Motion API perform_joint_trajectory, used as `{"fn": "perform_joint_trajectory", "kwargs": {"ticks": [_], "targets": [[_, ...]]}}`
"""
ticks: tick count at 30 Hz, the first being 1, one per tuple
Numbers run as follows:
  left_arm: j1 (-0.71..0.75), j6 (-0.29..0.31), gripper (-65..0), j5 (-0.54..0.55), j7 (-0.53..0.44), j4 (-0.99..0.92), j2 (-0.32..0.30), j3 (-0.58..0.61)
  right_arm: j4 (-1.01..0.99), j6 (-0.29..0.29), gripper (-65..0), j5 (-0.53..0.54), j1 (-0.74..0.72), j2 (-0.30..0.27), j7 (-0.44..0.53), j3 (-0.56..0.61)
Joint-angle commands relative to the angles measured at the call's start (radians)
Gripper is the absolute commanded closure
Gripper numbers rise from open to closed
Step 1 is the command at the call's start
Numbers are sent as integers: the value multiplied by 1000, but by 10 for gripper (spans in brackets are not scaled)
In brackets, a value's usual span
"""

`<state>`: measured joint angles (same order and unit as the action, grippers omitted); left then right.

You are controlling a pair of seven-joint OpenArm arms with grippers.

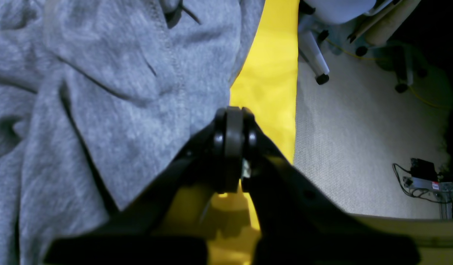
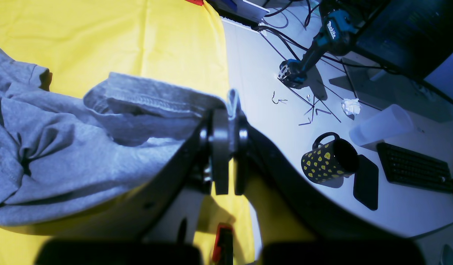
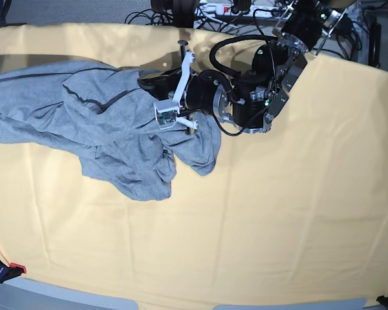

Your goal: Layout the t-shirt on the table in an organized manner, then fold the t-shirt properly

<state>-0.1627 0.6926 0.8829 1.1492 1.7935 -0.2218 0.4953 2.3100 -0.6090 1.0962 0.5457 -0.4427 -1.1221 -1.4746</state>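
Here, t-shirt edge pinched in right pincer, table beneath

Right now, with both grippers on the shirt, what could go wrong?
1. The left gripper is shut at the t-shirt's edge, with no cloth showing between its jaws; it may have missed.
2. The right gripper pinches only a thin bit of hem, which could slip.
3. The shirt is bunched near the table's far-left edge, so pulling may drag it off.

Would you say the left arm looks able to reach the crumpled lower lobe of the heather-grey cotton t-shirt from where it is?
Probably yes: the left end effector is already over the heather-grey cotton t-shirt, and nothing lies between it and the crumpled lobe.
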Motion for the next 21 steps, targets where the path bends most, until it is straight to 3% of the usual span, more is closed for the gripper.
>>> {"fn": "perform_joint_trajectory", "kwargs": {"ticks": [1, 4, 6, 13, 16, 21], "targets": [[-14, 6, -38, 25, -23, 17, 3, -4, 6, 7, 0, 4, 5, -20, 29, -9], [-15, 6, -358, 39, -27, 17, 3, 16, 6, 7, 0, 4, 5, -20, 29, -9], [-15, 6, -484, 16, -37, 17, 3, 47, 6, 7, 0, 3, 5, -20, 29, -9], [-15, 6, -494, -339, -184, 17, 3, 272, 6, 7, 0, 4, 5, -20, 29, -9], [-16, 5, -494, -479, -271, 17, 3, 314, 6, 7, 0, 3, 5, -20, 29, -9], [-39, -113, -494, -521, -312, 17, 3, 314, 6, 7, 0, 4, 5, -20, 29, -9]]}}
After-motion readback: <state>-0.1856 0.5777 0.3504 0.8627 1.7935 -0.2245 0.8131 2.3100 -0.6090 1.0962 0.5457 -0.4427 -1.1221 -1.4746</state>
